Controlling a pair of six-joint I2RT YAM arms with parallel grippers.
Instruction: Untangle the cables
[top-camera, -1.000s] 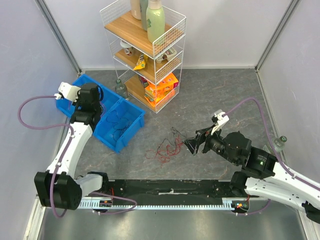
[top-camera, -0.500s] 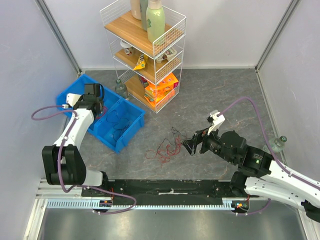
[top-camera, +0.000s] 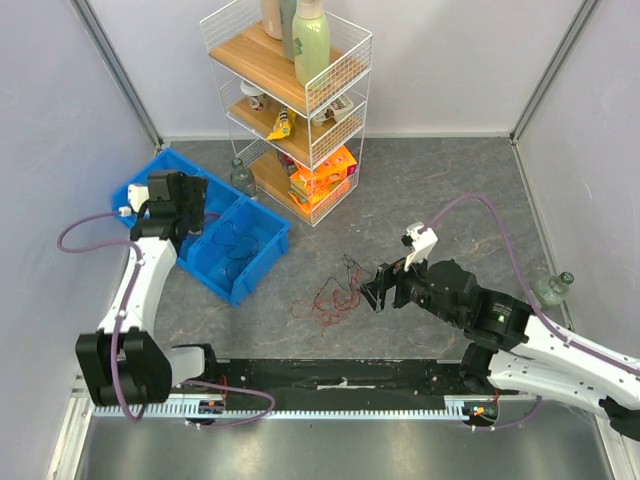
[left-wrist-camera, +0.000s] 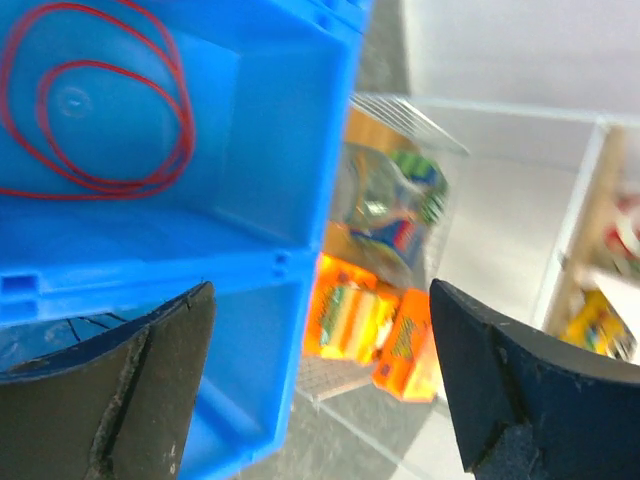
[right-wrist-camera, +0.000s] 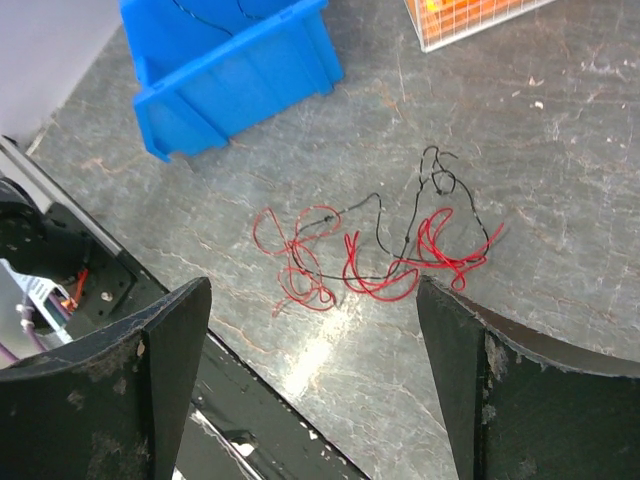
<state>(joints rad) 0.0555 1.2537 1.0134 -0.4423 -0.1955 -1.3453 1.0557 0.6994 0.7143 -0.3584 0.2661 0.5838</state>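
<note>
The cables (top-camera: 335, 292) lie in a loose tangle of thin red and black wires on the grey table; the right wrist view shows the tangle (right-wrist-camera: 375, 265) just ahead of the fingers. My right gripper (top-camera: 372, 290) (right-wrist-camera: 312, 290) hovers beside its right side, open and empty. A separate red wire coil (left-wrist-camera: 100, 110) rests in a blue bin (left-wrist-camera: 280, 100). Thin black wire (top-camera: 232, 250) lies in the neighbouring bin. My left gripper (top-camera: 192, 212) (left-wrist-camera: 320, 300) hangs over the bins, open, with nothing between its fingers.
Two blue bins (top-camera: 262, 228) sit at the left, one (right-wrist-camera: 230, 60) near the tangle. A wire shelf rack (top-camera: 300, 100) with bottles and orange packets stands behind. Small bottles (top-camera: 553, 290) (top-camera: 240, 178) stand on the table. A black rail (top-camera: 340, 375) runs along the near edge.
My left gripper has opened above the blue bins after its wrist swung round. My right gripper has slid a little left, closer to the tangle.
</note>
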